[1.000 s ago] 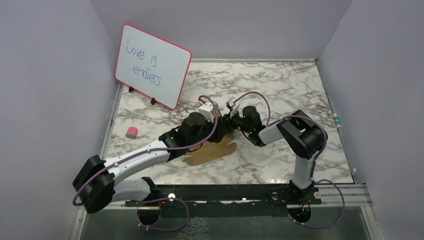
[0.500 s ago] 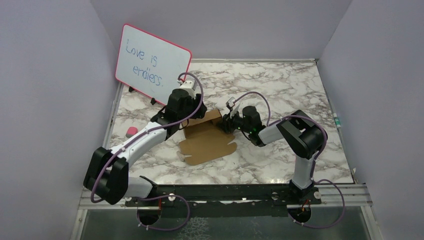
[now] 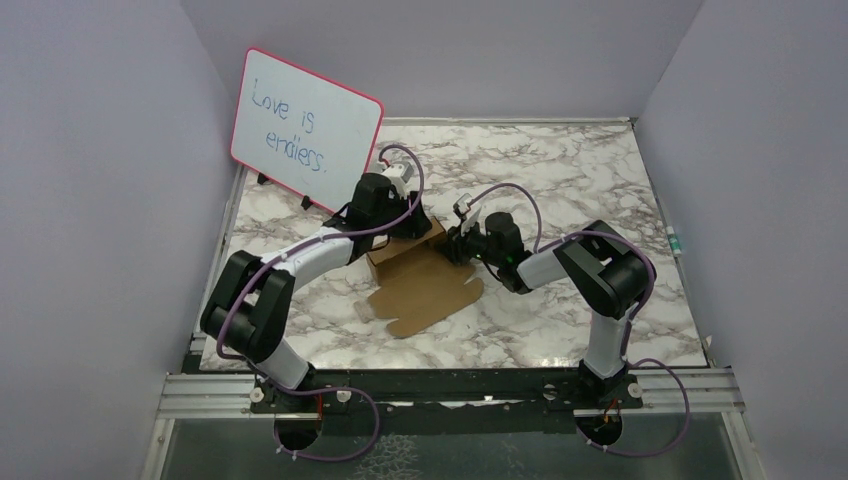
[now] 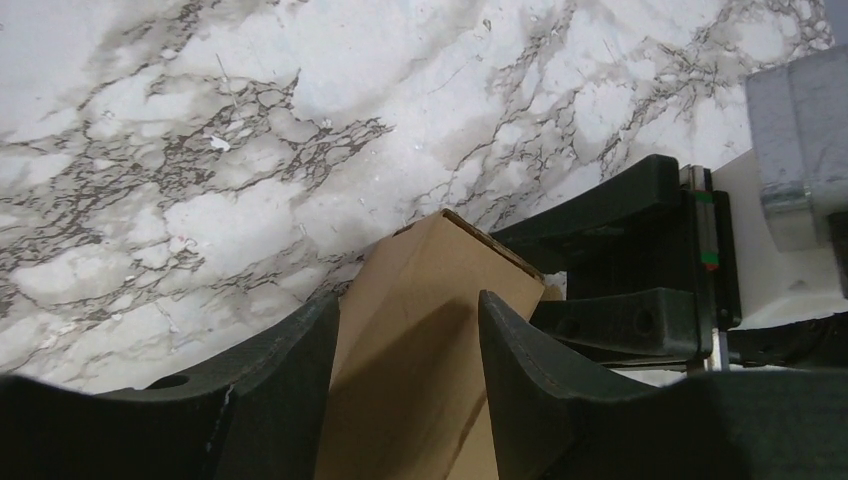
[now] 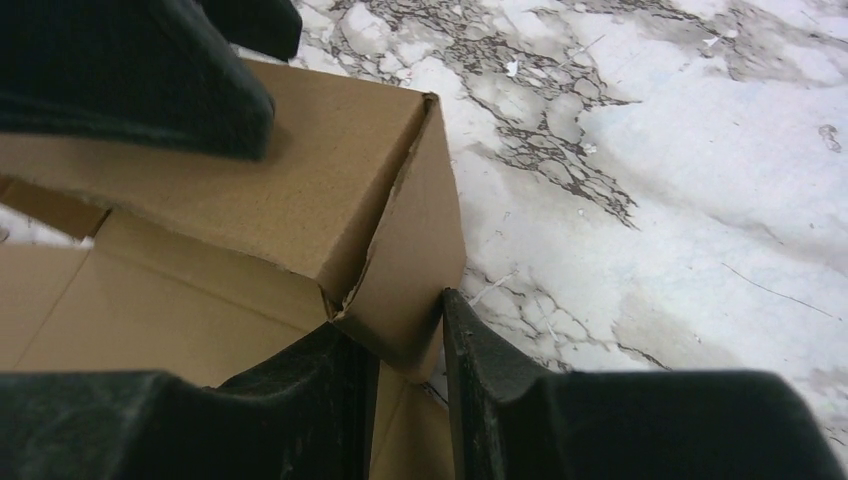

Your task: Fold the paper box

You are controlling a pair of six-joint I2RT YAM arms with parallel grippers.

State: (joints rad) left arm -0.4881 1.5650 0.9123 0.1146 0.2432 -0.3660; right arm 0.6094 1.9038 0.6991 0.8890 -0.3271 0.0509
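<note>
The paper box (image 3: 425,285) is brown cardboard, partly folded, with its back wall raised and its front flaps flat on the marble table. My left gripper (image 3: 393,226) is open at the back wall. In the left wrist view its fingers (image 4: 285,385) straddle the cardboard panel (image 4: 430,330). My right gripper (image 3: 452,247) is closing on the box's right end flap. In the right wrist view the flap (image 5: 415,240) sits between the right gripper's (image 5: 405,355) two fingers, beside the folded wall (image 5: 250,190). A left finger (image 5: 130,70) rests on that wall.
A pink-framed whiteboard (image 3: 305,130) stands at the back left, close behind my left arm. Grey walls close in the table on three sides. A small teal object (image 3: 675,241) sits at the right table edge.
My left arm has swung from over the front of the box to its back wall. The flat front flaps have shifted slightly right. My right gripper has stayed on the end flap.
</note>
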